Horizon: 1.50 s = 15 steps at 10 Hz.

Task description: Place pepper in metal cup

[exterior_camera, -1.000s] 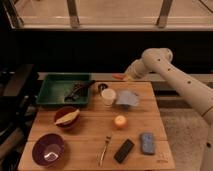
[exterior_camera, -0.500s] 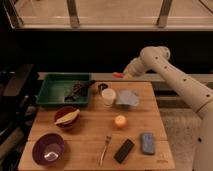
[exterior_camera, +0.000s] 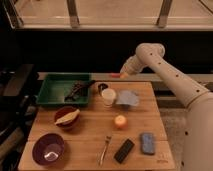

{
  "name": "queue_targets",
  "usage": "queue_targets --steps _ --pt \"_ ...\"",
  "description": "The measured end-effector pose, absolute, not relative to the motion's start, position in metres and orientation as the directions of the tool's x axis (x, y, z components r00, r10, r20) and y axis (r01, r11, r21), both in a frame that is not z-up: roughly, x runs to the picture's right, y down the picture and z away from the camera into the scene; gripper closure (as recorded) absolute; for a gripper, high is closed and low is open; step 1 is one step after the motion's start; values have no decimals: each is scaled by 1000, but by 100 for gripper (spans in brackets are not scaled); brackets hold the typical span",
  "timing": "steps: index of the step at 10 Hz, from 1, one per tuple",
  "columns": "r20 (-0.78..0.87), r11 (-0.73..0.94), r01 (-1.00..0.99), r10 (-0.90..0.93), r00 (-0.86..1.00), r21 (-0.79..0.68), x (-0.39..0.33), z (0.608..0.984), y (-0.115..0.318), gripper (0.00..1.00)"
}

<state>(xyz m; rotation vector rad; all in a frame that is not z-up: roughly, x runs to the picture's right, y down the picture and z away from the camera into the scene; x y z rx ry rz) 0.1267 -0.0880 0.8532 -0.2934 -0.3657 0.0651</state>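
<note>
Small slender orange-red pepper [exterior_camera: 115,75] is hanging in the air up and to the right of the small dark round metal cup [exterior_camera: 101,87], sticking out of the gripper [exterior_camera: 120,75], whose jaws are looking clamped on it. Both are sitting behind the back edge of the wooden table [exterior_camera: 145,117], not yet over the metal cup

Against half a second ago the gripper is dipping slightly and edging left toward the metal cup, with the pepper staying in the grasp. So the carry is going on and the release is not yet done. By my reading it is still needing to come left and forward before letting go

Metal cup is showing a dark inside, nothing seen in it. White cylindrical cup [exterior_camera: 108,96] is standing just front-right of the metal cup, contents cannot tell. Green rectangular tray [exterior_camera: 50,95] left of the metal cup is holding dark tangled items, unclear what. Red-brown bowl [exterior_camera: 57,114] front-left of the metal cup is holding a pale yellowish piece. Purple bowl [exterior_camera: 35,147] farther front-left is showing nothing inside
</note>
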Motion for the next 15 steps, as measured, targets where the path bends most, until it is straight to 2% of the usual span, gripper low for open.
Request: queue_targets --steps 4,10,15 --pt "388 951 103 19 922 -292 99 855 -88 100" --pt "392 950 121 1 920 -287 99 856 -86 100" --pt "451 925 286 -150 880 -251 39 879 -64 100"
